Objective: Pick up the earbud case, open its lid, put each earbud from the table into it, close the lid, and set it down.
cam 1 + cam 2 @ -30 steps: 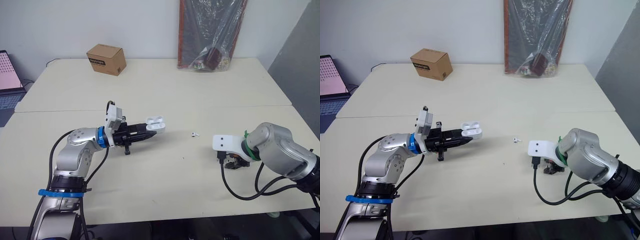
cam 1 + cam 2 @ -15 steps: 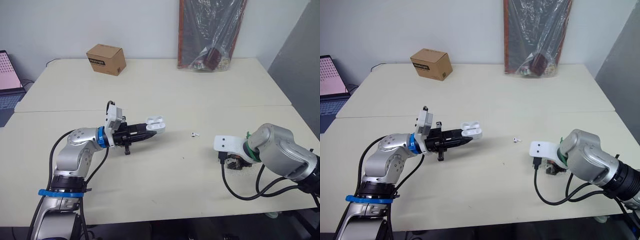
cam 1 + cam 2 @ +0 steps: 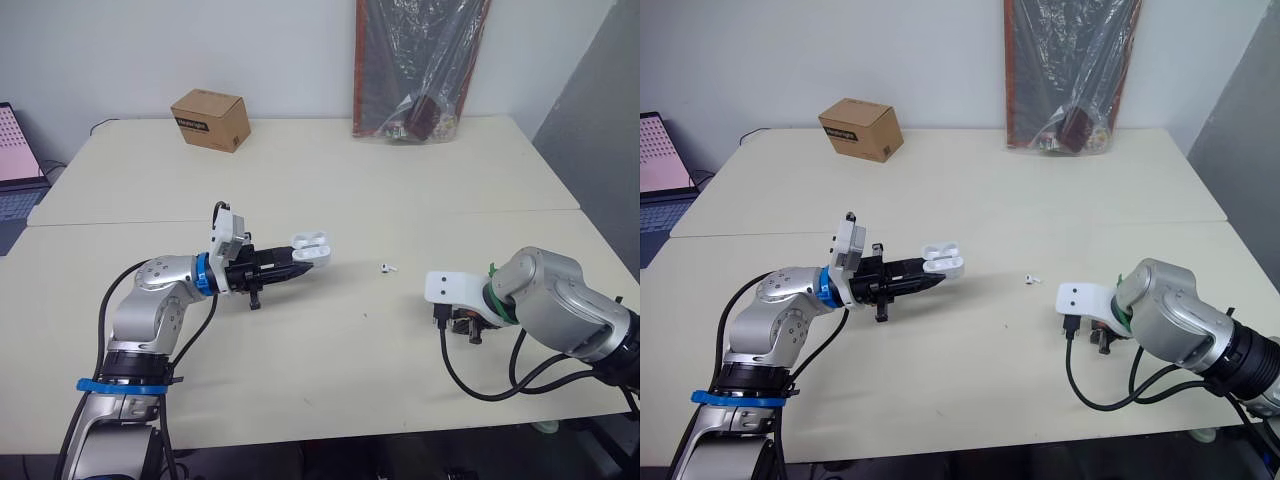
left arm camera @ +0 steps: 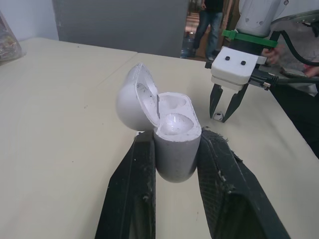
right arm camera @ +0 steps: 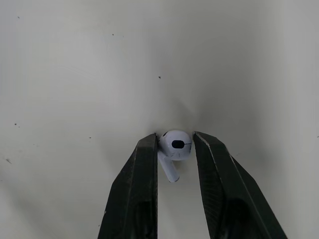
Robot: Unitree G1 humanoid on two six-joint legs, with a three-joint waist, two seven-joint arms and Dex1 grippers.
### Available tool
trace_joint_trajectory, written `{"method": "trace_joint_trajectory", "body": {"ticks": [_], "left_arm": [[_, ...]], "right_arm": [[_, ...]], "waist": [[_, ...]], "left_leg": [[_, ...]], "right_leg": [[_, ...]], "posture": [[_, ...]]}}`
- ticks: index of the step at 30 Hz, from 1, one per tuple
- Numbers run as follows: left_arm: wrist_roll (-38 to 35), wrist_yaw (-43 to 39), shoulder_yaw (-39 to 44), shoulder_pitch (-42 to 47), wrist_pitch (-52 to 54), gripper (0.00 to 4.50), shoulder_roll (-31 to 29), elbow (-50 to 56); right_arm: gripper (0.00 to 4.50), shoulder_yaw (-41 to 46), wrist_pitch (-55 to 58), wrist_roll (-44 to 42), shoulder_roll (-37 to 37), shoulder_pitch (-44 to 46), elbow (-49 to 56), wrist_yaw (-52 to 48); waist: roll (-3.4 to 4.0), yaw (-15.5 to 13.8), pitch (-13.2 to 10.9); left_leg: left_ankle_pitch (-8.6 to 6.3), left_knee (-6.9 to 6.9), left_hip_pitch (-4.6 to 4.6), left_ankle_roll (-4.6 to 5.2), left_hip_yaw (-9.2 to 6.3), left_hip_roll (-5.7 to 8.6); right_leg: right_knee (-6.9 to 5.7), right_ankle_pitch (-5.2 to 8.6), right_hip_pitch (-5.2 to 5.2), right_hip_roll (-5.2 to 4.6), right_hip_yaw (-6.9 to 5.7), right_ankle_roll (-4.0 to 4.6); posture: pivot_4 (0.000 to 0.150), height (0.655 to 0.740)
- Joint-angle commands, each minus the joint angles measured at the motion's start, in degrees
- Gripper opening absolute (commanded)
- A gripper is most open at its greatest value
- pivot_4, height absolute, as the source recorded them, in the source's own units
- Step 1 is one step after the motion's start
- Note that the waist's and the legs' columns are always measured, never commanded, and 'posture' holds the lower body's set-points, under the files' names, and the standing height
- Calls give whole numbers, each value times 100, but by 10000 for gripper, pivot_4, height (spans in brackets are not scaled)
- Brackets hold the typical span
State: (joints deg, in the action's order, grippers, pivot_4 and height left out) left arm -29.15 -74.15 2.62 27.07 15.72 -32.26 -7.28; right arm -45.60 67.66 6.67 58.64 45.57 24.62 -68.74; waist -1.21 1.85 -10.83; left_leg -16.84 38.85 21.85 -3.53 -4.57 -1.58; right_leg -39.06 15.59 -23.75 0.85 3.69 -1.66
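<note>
The earbud case (image 4: 172, 137) is held above the table (image 3: 330, 380), left of its middle, pinched upright between the two fingers of the left gripper (image 3: 296, 262), which is clamped on its lower body. Its lid (image 4: 132, 102) is swung open and tilted back. To the right, at the near right of the table, the right gripper (image 5: 174, 135) points down at the tabletop with its fingers closed against both sides of an earbud (image 5: 175, 144), whose stem hangs between them; I cannot tell whether it is lifted off the surface. A second earbud (image 3: 388, 267) lies on the table between the two grippers. Along the far edge are a cardboard box (image 3: 210, 118) and a plastic bag (image 3: 420, 60), and a laptop (image 3: 15, 170) sits at the far left.
</note>
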Motion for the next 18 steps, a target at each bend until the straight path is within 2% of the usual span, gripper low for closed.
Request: {"method": "trace_joint_trajectory", "body": {"ticks": [1, 7, 8, 10, 18], "left_arm": [[-58, 38, 67, 23, -73, 7823, -19, 204], [-61, 70, 70, 5, -78, 7823, -24, 224], [-62, 75, 69, 4, -77, 7823, -26, 227], [-66, 81, 67, 2, -79, 7823, -29, 232], [-74, 100, 74, 7, -88, 7823, -15, 231]], "right_arm": [[11355, -65, -123, 89, 18, 99, -7, 12], [11355, -109, -199, 94, 79, 116, 8, -35], [7557, -109, -205, 97, 81, 116, 6, -37], [3961, -106, -218, 100, 81, 114, 7, -53], [3966, -71, -220, 85, 92, 93, 83, -94]], "waist": [[0, 0, 0], [0, 2, 0], [0, 2, 0], [0, 2, 0], [0, 1, 0]], "left_leg": [[0, 0, 0, 0, 0, 0], [0, 0, -1, 0, 0, -1], [0, 0, -1, 0, 0, -1], [0, 0, -1, 0, 1, -1], [0, 0, 0, 0, -1, -1]], "right_leg": [[0, 0, 0, 0, 0, 0], [0, 0, 0, 0, -1, 1], [0, 0, 0, 0, -1, 1], [0, -1, 0, 0, 0, 1], [0, -1, 0, 1, -1, 1]], "posture": [[1500, 7400], [1500, 7400], [1500, 7400], [1500, 7400], [1500, 7400]]}}
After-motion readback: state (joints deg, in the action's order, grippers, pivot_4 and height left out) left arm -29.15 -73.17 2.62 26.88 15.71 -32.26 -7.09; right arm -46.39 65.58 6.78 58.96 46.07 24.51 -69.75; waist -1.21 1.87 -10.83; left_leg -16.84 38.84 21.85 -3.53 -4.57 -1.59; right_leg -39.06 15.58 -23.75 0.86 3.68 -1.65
